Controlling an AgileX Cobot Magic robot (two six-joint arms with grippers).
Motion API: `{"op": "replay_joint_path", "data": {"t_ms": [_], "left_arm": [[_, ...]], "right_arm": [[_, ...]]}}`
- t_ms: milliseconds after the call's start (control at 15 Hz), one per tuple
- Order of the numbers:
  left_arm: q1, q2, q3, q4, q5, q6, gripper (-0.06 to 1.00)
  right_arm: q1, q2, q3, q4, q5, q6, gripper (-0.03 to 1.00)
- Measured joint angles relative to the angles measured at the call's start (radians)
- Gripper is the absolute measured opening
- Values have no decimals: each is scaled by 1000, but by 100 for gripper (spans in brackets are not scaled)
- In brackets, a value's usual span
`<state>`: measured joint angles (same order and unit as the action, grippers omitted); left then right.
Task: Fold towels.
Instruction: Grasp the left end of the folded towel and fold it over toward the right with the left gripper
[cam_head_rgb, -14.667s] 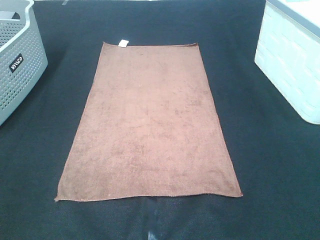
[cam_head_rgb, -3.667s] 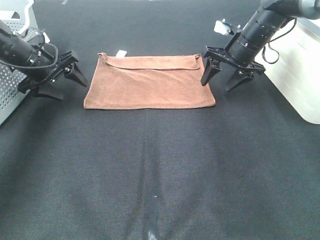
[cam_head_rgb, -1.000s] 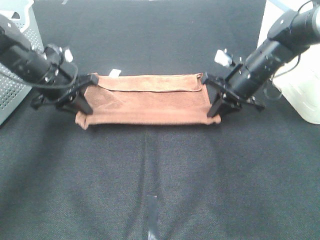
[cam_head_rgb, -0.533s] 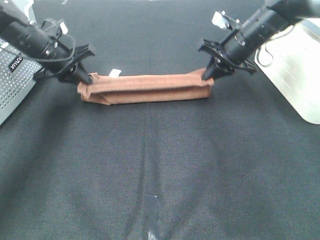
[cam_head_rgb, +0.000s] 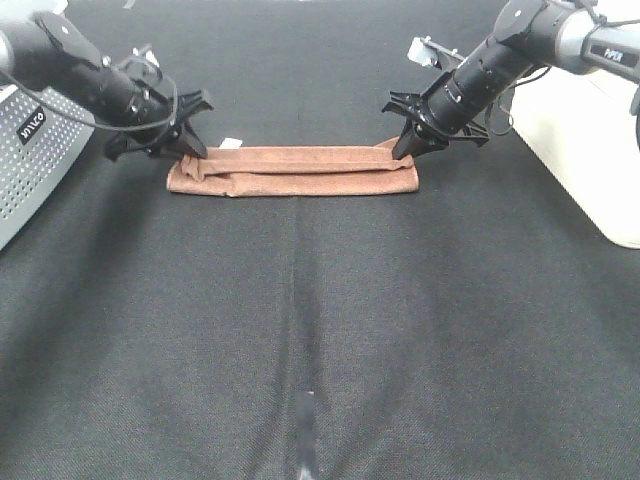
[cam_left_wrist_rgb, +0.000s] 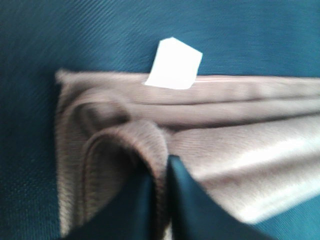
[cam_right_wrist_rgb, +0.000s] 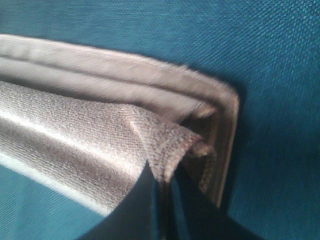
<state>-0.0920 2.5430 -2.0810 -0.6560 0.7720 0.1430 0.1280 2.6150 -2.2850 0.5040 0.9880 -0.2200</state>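
The brown towel lies on the dark table as a long narrow folded strip, its white tag sticking out at the far left end. My left gripper is down at the strip's left end and my right gripper at its right end. In the left wrist view the gripper is closed on a rolled-over fold of towel, just short of the tag. In the right wrist view the gripper pinches the hemmed corner of the towel.
A grey perforated basket stands at the left edge, close behind the left arm. A white bin stands at the right edge beside the right arm. Dark cloth covers the table in front of the towel.
Both grippers carried the towel's near edge away toward the far edge and lowered it. The towel went from a wide fold to a narrow strip lying flat.
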Motion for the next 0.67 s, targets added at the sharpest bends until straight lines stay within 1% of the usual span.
{"op": "replay_joint_path", "data": {"t_ms": [67,133,200,267,333,400,533,667], "left_arm": [[0,5,-1,0,-21,-11,39],[0,5,-10,0,-27,-13,55],[0,5,-25,0,-26,-14,69],[1,4,-43,2,-19,-15,76],[3,4,-66,18,1,-31,80],[7,4,-91,50,26,-63,81],[16,3,-109,123,64,-101,81],[20,11,-112,154,83,-109,81]], "right_arm": [[0,1,-5,-4,1,4,22],[0,1,-8,-4,2,21,40],[0,1,-10,-7,6,42,61],[-1,0,-10,-11,21,54,75],[-1,-7,-10,-18,40,57,83],[-1,-21,-10,-29,61,59,87],[-1,-51,-10,-50,89,59,89],[-1,-57,-10,-65,108,59,89]]}}
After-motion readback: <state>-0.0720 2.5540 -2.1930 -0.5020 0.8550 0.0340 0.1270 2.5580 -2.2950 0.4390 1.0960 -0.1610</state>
